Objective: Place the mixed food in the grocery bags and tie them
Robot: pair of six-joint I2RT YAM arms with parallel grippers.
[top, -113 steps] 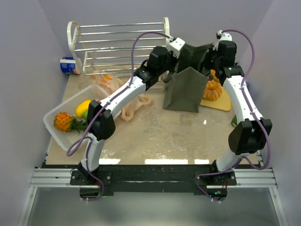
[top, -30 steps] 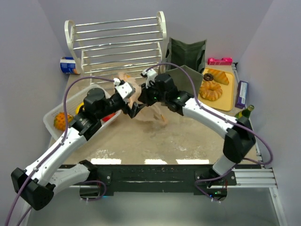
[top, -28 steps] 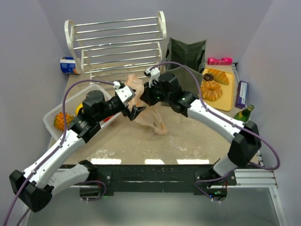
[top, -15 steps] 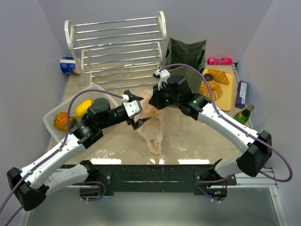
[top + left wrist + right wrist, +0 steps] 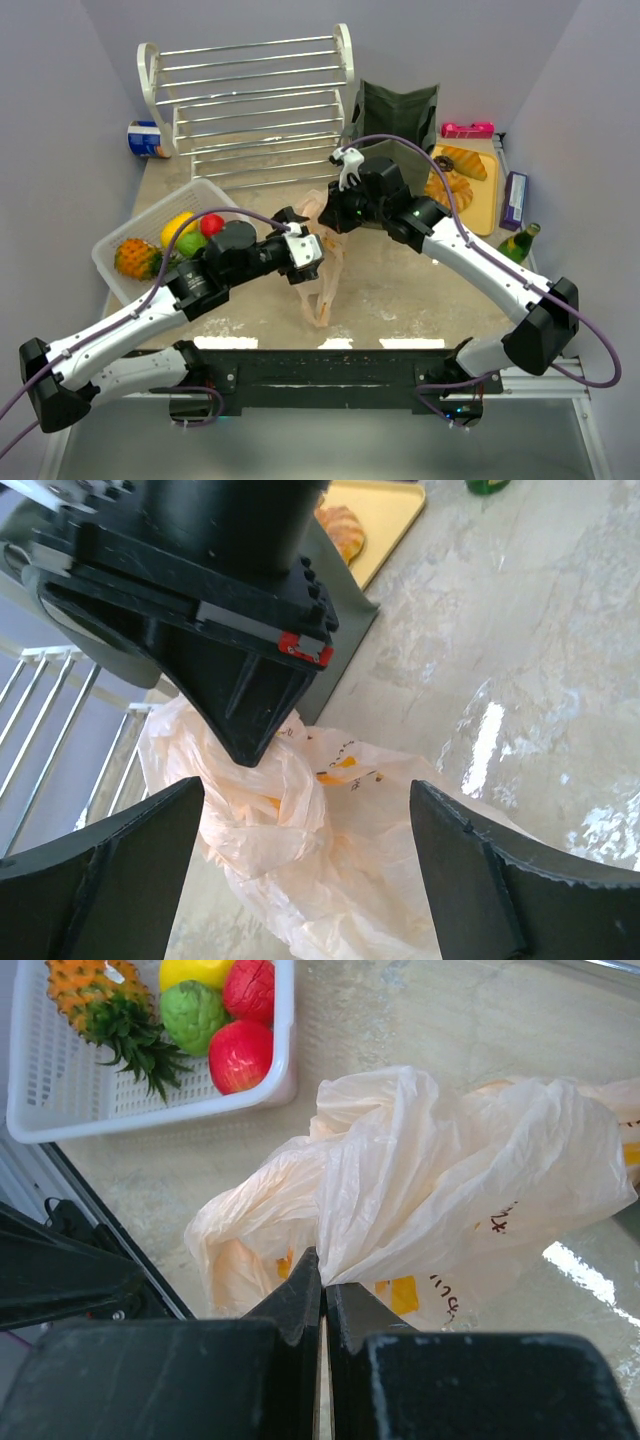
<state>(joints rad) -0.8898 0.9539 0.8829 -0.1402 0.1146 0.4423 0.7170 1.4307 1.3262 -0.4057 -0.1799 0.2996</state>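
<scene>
beige tabletop carries peach bag, fruit basket, wire rack.

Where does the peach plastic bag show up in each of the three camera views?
Top external: the peach plastic bag is at centre, between the two arms.
Left wrist: lower centre, between the open left gripper's fingers.
Right wrist: centre and right, spreading from the right gripper.
Shared landmark: the right gripper pinching the bag, visible in all three.
</scene>
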